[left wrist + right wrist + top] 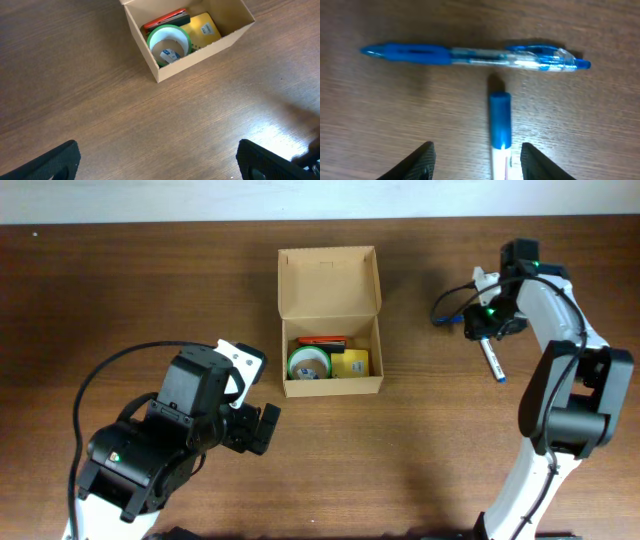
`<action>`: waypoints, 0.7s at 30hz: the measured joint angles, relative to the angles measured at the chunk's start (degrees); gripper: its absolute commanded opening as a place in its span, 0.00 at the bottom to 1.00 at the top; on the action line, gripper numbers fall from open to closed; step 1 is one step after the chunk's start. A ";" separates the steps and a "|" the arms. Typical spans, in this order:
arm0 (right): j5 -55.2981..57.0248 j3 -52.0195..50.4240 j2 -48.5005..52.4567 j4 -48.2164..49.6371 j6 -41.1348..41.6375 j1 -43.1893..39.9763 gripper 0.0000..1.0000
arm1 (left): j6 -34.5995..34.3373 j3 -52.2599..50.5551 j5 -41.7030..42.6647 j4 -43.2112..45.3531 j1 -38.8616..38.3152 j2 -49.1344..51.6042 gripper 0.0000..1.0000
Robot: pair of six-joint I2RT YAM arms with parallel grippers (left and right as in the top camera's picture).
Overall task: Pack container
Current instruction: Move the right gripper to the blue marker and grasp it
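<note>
Jaws on both sides gape apart; container [329,280] sits between them, touching neither.

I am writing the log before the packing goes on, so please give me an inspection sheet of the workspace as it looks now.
Surface: brown wooden table.
Job's things: container open, holding a green tape roll, a yellow item and a red item; blue pen and blue-capped marker lie outside it.
Clutter: nothing seen.
Grippers: left gripper open over bare wood; right gripper open, fingers either side of the marker.
Cables: black cable loops by the left arm; another cable by the right wrist.
Surroundings: pale strip beyond the far edge.
</note>
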 measured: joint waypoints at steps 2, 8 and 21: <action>-0.42 -1.29 0.00 1.05 -0.52 -1.14 0.55 | 0.00 0.00 0.00 0.00 0.00 0.00 1.00; -1.20 -3.74 0.07 3.69 -2.03 -2.58 0.51 | 0.00 0.00 0.00 0.00 0.00 0.02 1.00; -1.88 -7.45 -0.50 8.15 -3.41 -2.56 0.13 | 0.00 0.00 0.00 0.00 0.00 0.00 0.99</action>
